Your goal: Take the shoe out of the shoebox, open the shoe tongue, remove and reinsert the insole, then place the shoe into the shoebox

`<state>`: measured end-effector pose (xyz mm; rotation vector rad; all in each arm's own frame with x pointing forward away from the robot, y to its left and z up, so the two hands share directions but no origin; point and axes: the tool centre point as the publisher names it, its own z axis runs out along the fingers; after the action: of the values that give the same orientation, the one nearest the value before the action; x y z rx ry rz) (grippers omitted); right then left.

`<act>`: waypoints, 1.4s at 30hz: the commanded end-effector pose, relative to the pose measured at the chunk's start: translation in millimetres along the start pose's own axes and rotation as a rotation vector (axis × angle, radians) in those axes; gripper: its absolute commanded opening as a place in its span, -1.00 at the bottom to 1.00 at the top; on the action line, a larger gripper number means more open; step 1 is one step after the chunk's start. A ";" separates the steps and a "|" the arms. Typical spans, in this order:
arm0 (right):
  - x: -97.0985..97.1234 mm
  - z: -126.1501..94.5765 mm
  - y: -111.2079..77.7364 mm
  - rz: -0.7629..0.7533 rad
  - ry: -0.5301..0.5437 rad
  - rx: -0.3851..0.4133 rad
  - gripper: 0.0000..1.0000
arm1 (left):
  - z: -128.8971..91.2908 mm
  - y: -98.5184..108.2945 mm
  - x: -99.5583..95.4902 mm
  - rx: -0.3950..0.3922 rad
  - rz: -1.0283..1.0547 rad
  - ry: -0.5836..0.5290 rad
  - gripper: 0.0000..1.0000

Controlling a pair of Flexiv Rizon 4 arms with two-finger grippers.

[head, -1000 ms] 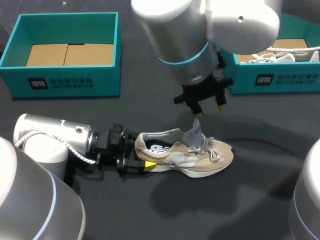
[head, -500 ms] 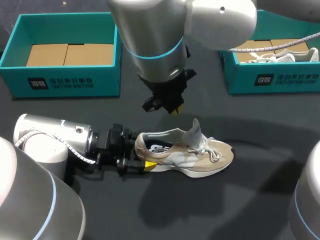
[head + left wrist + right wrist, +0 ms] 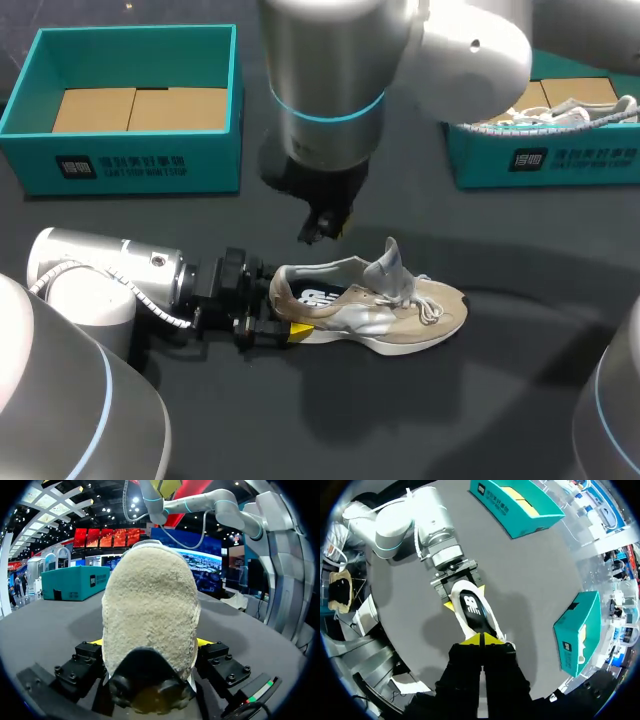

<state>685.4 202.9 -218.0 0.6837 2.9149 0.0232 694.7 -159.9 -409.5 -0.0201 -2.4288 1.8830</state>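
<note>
my left gripper (image 3: 279, 311) clamps the heel of the beige suede sneaker (image 3: 400, 310); my right gripper (image 3: 481, 639) hovers above it, closed and empty.

Your head view looks down from above and behind onto the counter (image 3: 480, 400), far enough off to take in the shoe (image 3: 370, 305), the left-hand box (image 3: 215, 160) and the right-hand box (image 3: 600, 160). Your left wrist view sits low, nearly level with the counter and facing along it, with the shoe's heel clamped between its fingers (image 3: 205, 642) and filling the middle. Your right wrist view looks straight down from higher up. That same shoe lies ahead of its fingers (image 3: 472, 639), and both boxes lie farther out. All three views share the shoe.
</note>
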 end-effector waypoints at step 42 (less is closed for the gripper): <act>14.3 92.5 9.3 -0.298 0.110 -0.007 -1.00 | 2.1 1.4 2.1 -0.002 0.000 -0.002 -1.00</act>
<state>690.7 215.4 -310.1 0.2477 3.0888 0.0406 694.7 -160.0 -409.4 -0.0202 -2.4287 1.8831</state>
